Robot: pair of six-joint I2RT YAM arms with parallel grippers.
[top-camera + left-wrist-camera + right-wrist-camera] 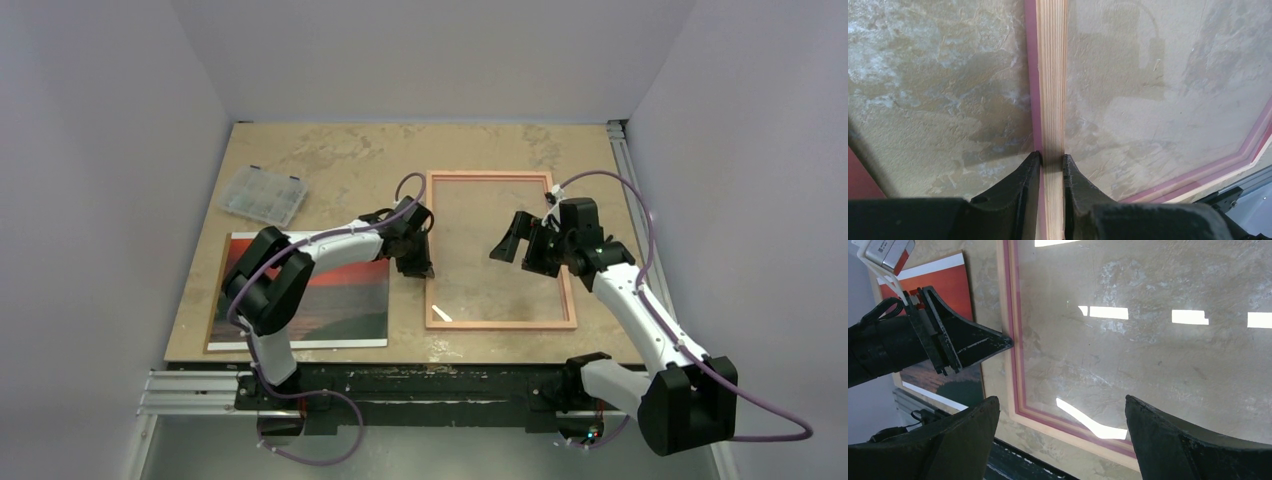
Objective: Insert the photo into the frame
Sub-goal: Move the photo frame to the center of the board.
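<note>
Tabletop [330, 150], left tool [1051, 159] astride frame [1050, 75] rail

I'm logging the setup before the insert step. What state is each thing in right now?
left gripper: jaws shut on the frame's left rail.
right gripper: jaws open, holding nothing, above the frame.
frame: lying on the table, nothing in it.
photo: face up, left of the frame, not yet in it.
plastic organizer box: lid appears closed.
</note>
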